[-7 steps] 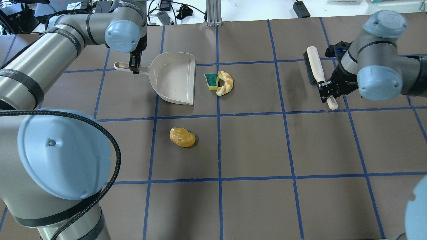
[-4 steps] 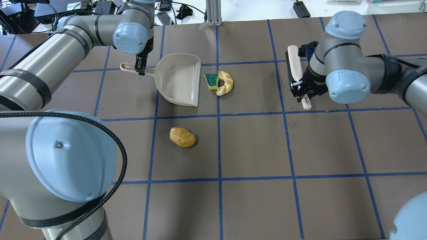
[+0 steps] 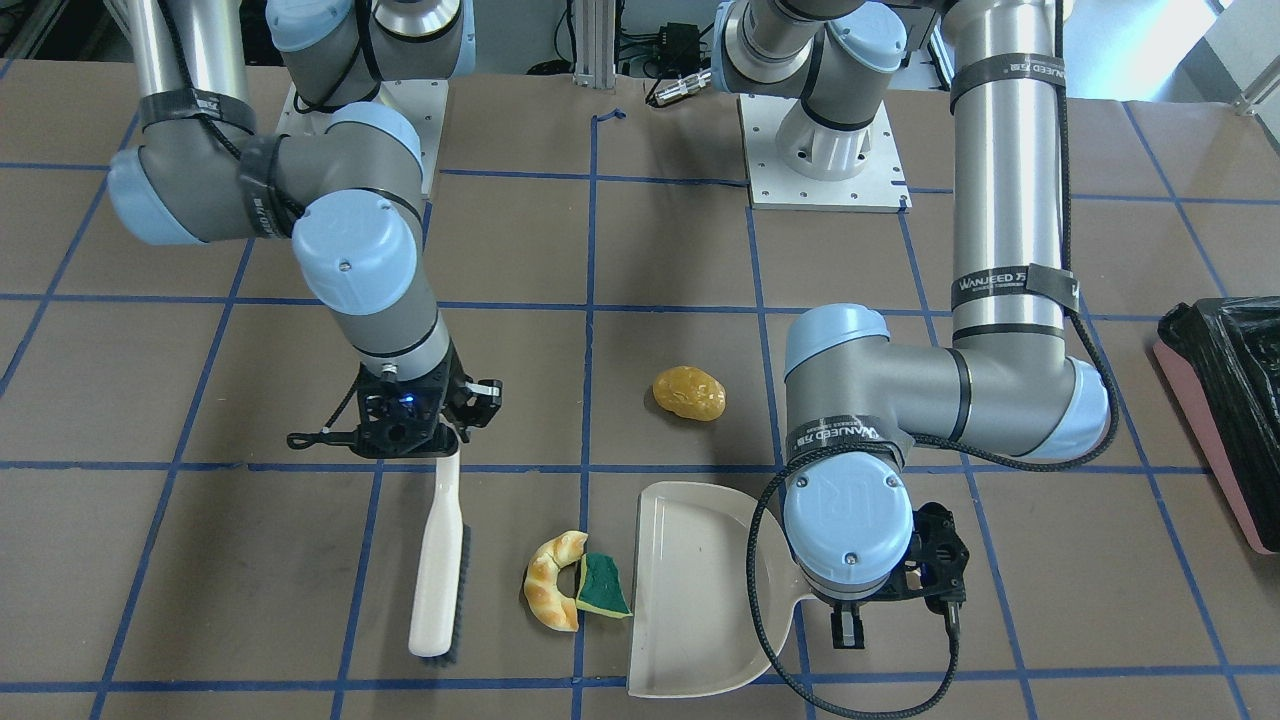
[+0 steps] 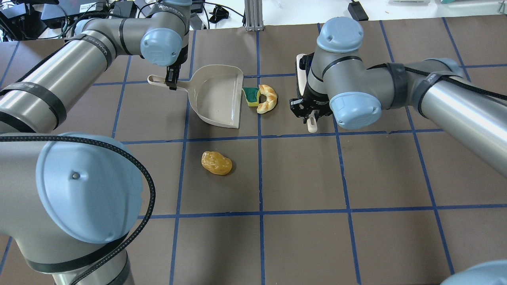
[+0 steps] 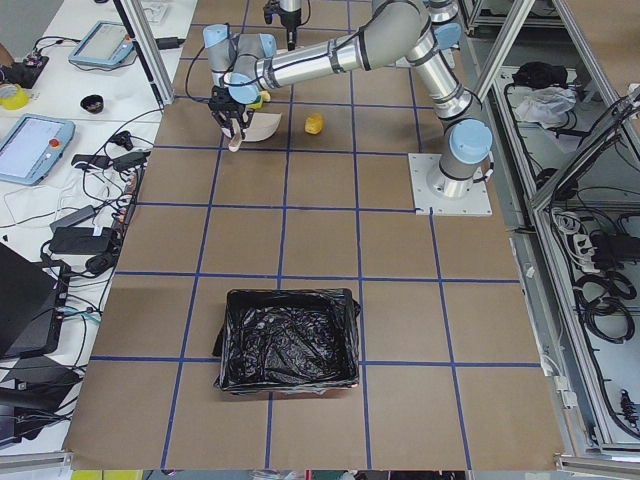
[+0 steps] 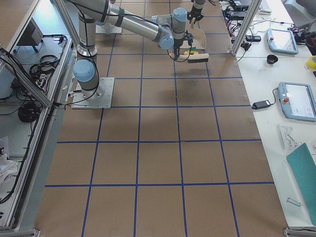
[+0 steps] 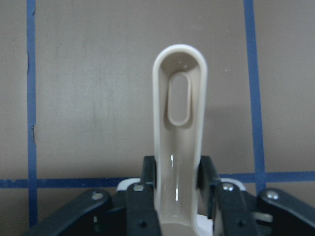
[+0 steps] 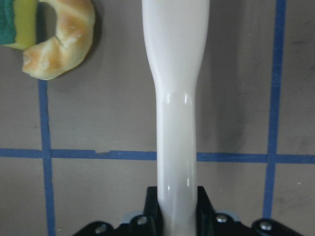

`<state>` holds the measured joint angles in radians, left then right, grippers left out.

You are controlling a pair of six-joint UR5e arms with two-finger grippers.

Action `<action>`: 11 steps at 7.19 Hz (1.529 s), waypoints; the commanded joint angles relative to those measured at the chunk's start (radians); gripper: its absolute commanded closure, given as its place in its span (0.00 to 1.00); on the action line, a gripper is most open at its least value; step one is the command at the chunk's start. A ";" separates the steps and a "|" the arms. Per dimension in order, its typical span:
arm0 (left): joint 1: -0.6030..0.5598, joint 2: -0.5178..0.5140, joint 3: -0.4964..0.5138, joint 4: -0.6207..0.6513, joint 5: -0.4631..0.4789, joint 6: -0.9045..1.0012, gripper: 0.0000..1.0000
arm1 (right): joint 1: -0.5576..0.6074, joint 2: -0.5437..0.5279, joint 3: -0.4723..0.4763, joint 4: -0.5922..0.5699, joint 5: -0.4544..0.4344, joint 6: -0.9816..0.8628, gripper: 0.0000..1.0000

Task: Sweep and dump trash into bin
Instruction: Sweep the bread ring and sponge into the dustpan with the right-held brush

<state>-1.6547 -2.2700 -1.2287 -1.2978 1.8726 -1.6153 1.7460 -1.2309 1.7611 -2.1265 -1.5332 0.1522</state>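
Overhead exterior | left gripper (image 7: 178,179) clamped on dustpan (image 4: 217,95) handle; right gripper (image 8: 177,196) clamped on brush (image 3: 437,560) handle | sponge (image 4: 249,96) at dustpan lip, croissant (image 4: 267,99) touching sponge, potato (image 4: 216,162) apart, bin (image 5: 290,297) well away | risk: a skewed stroke rolls croissant past dustpan side, or dustpan skids back

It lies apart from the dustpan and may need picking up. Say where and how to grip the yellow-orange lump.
Come straight down on the yellow-orange lump and close across its narrower middle, pressing on its two long flanks. It lies flat, oval, with bare table all round, so nothing blocks a top approach; its rounded ends would likely slip.
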 commanded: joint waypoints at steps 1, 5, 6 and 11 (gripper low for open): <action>0.000 0.001 0.000 0.000 -0.001 0.000 1.00 | 0.085 0.063 -0.037 -0.010 -0.001 0.079 0.94; 0.000 0.001 0.000 0.000 -0.003 0.000 1.00 | 0.093 0.111 -0.046 -0.013 0.021 0.205 0.93; 0.000 0.001 0.000 0.000 -0.003 0.000 1.00 | 0.098 0.122 -0.048 -0.010 0.022 0.240 0.93; 0.000 0.001 0.000 0.000 -0.006 0.000 1.00 | 0.217 0.185 -0.144 -0.032 0.076 0.369 0.93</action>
<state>-1.6551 -2.2688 -1.2287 -1.2978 1.8680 -1.6153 1.9358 -1.0541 1.6320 -2.1591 -1.4739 0.4984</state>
